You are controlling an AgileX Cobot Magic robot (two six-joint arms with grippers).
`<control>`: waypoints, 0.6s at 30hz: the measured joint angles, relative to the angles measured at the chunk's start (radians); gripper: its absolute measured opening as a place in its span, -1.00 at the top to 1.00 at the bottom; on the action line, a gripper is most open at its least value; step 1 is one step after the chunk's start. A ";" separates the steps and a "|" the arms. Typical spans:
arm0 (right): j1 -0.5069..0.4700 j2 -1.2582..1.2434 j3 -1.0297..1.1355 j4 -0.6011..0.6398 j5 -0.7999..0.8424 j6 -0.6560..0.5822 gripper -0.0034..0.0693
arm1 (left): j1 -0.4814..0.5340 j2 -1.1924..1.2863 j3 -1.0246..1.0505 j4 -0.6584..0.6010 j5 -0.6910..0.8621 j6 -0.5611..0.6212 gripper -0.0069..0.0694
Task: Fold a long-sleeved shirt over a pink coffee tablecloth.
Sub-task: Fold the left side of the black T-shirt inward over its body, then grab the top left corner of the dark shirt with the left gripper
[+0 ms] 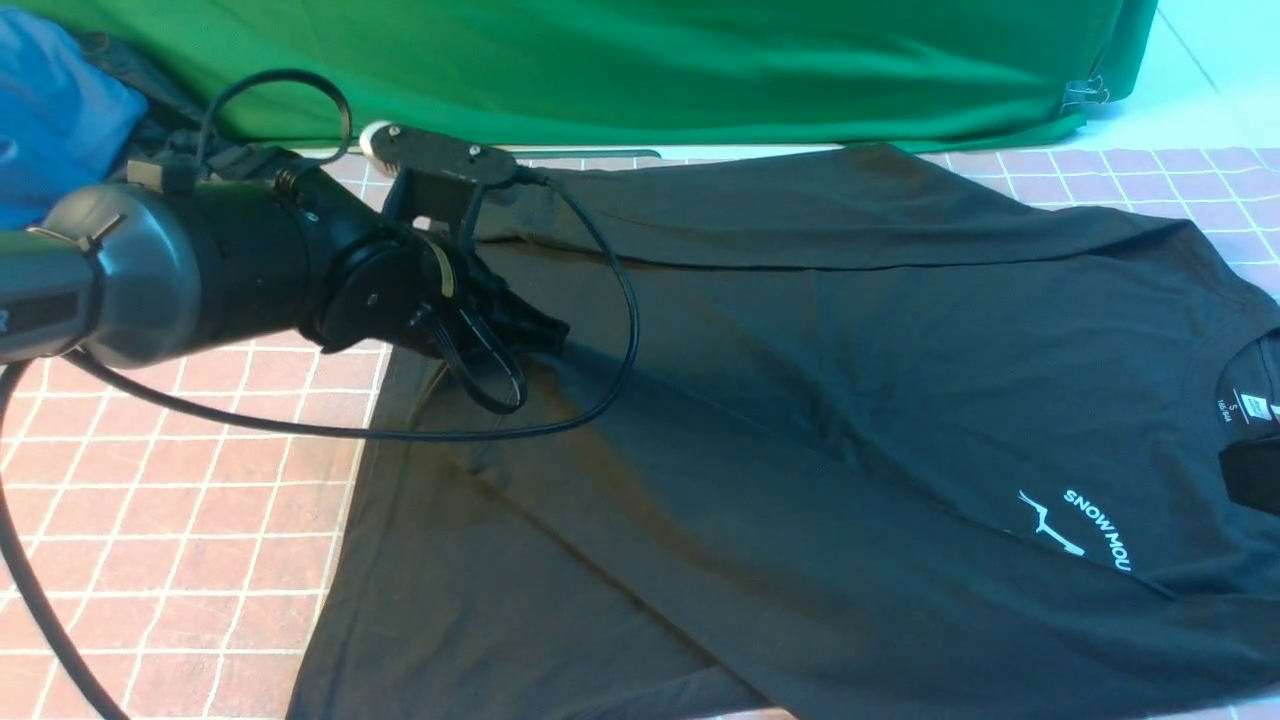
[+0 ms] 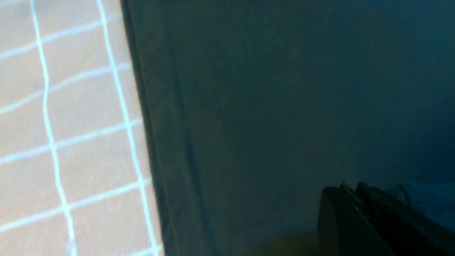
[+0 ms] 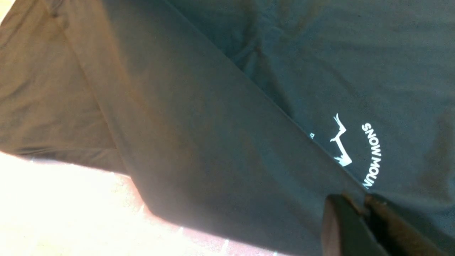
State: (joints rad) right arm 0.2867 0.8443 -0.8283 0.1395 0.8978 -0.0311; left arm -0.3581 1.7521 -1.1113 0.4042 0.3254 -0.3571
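Note:
The black long-sleeved shirt (image 1: 800,400) lies spread on the pink coffee tablecloth (image 1: 180,500), its white logo (image 1: 1090,535) toward the right. A fold edge runs slantwise across the body, partly covering the logo (image 3: 369,156). My left gripper (image 1: 545,335) is above the shirt's left part at one end of that edge. In the left wrist view its jaws (image 2: 350,186) are pressed together above the dark cloth (image 2: 284,106). My right gripper (image 3: 359,201) is part open above the fold edge just beside the logo. Only a black corner of it (image 1: 1250,480) shows in the front view.
A green cloth (image 1: 650,60) hangs along the far edge, with a metal clip (image 1: 1085,95) at its right end. A blue garment (image 1: 50,120) lies at the far left. The left arm's cables (image 1: 610,300) loop over the shirt. Bare tablecloth (image 2: 71,124) lies left of the hem.

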 joint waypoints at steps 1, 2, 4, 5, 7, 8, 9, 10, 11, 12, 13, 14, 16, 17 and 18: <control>0.000 0.000 0.000 0.000 0.000 0.000 0.58 | 0.000 0.000 0.000 0.000 -0.012 0.000 0.64; 0.000 0.000 0.000 0.000 0.000 0.000 0.57 | 0.000 0.000 0.000 0.000 -0.015 0.000 0.59; 0.000 0.000 0.000 0.000 0.000 0.000 0.57 | 0.003 0.000 0.000 0.011 -0.017 0.000 0.43; 0.000 0.000 0.000 0.000 0.000 0.000 0.57 | 0.005 0.000 0.000 0.012 -0.017 0.000 0.39; 0.000 0.000 0.000 0.000 0.000 0.000 0.57 | 0.013 0.000 0.000 0.018 -0.017 -0.002 0.19; 0.000 0.000 0.000 0.000 0.000 0.000 0.57 | 0.019 0.000 0.000 0.022 -0.017 -0.013 0.11; 0.000 0.000 0.000 0.000 0.000 0.000 0.57 | 0.025 0.000 -0.004 0.022 -0.015 -0.036 0.04; 0.000 0.000 0.000 0.000 0.000 0.000 0.57 | 0.034 0.000 -0.015 0.022 -0.009 -0.079 -0.01; 0.000 0.000 0.000 0.000 0.000 0.000 0.57 | 0.045 0.001 -0.033 0.017 -0.001 -0.136 -0.03; 0.000 0.000 0.000 0.000 0.000 0.000 0.57 | 0.052 0.002 -0.049 0.005 0.008 -0.186 -0.03; 0.000 0.000 0.000 0.000 0.000 0.000 0.56 | 0.071 0.003 -0.090 -0.025 0.035 -0.237 -0.01; 0.000 0.000 0.000 0.000 0.000 0.000 0.56 | 0.082 0.006 -0.125 -0.049 0.054 -0.264 0.01; 0.000 0.000 0.000 0.001 0.000 0.000 0.56 | 0.124 0.021 -0.225 -0.160 0.141 -0.268 0.12; 0.000 0.000 0.000 0.002 -0.002 0.000 0.56 | 0.146 0.036 -0.289 -0.231 0.197 -0.245 0.20; 0.000 0.000 0.000 0.002 -0.003 0.000 0.56 | 0.169 0.056 -0.357 -0.309 0.254 -0.208 0.29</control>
State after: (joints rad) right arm 0.2867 0.8443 -0.8283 0.1417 0.8951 -0.0311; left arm -0.1894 1.8085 -1.4686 0.0955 0.5796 -0.5653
